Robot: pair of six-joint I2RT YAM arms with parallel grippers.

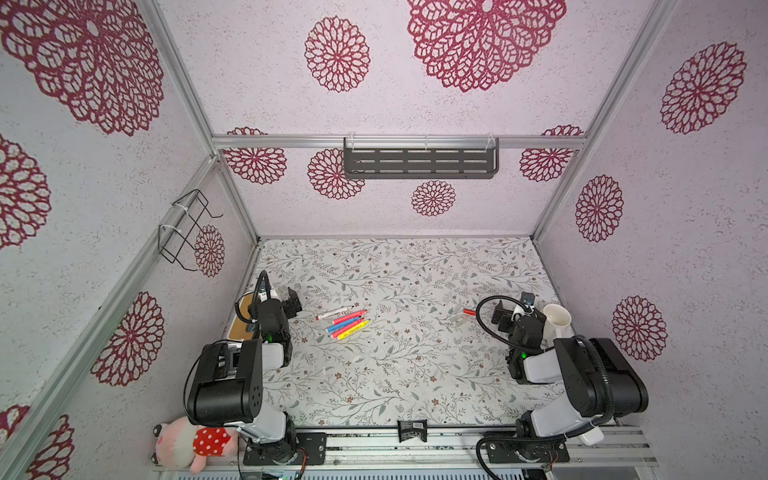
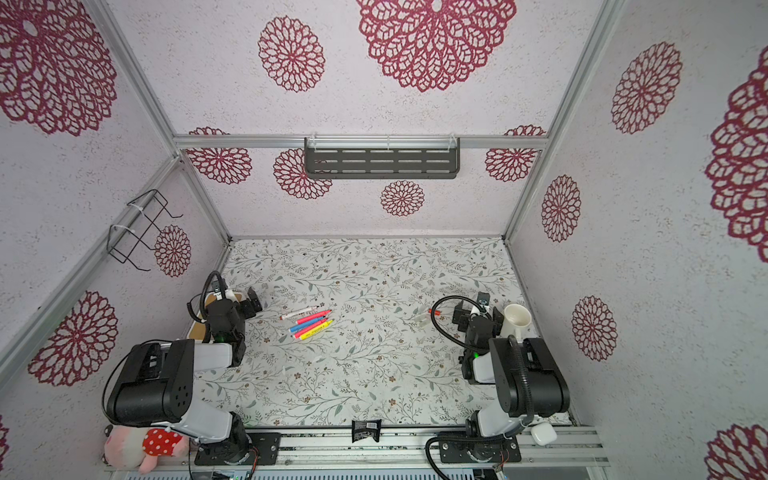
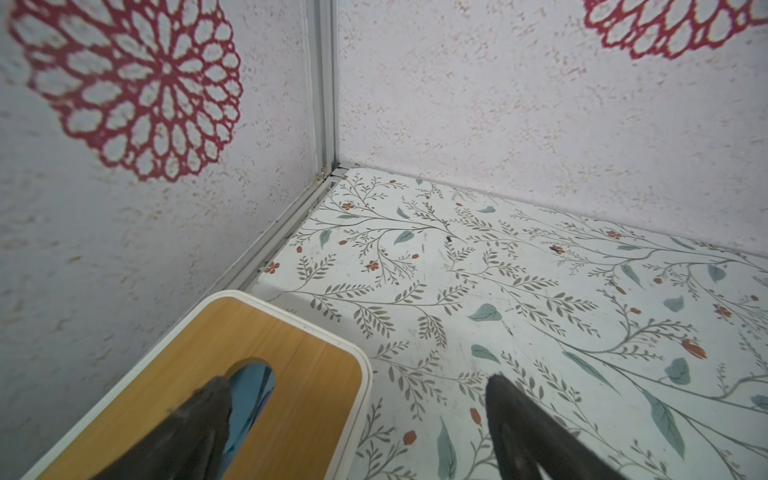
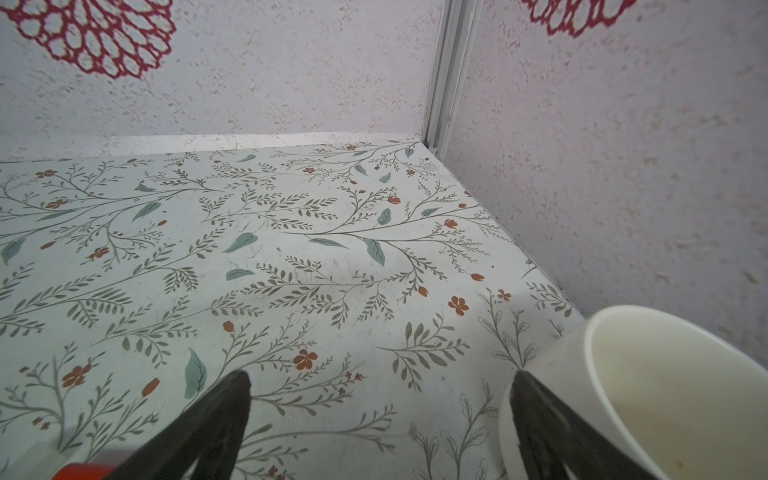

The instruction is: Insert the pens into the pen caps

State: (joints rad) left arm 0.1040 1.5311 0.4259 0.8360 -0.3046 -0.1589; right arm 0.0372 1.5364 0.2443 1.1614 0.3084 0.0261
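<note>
Left gripper (image 1: 293,300) and right gripper (image 1: 500,316) hang empty, fingers apart — clear pen caps (image 1: 462,319) right of the surface's middle could skid when pinched; bunched pens (image 1: 345,323) invite a double grab.

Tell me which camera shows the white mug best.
The right wrist view: the white mug is close and large, rim and inside plain. Both top views show it small, partly behind the right arm. The left wrist view misses it.

Lab robot cell, aluminium frame (image 1: 291,142), flower-papered walls (image 1: 257,95), floral tabletop (image 1: 415,270)
</note>
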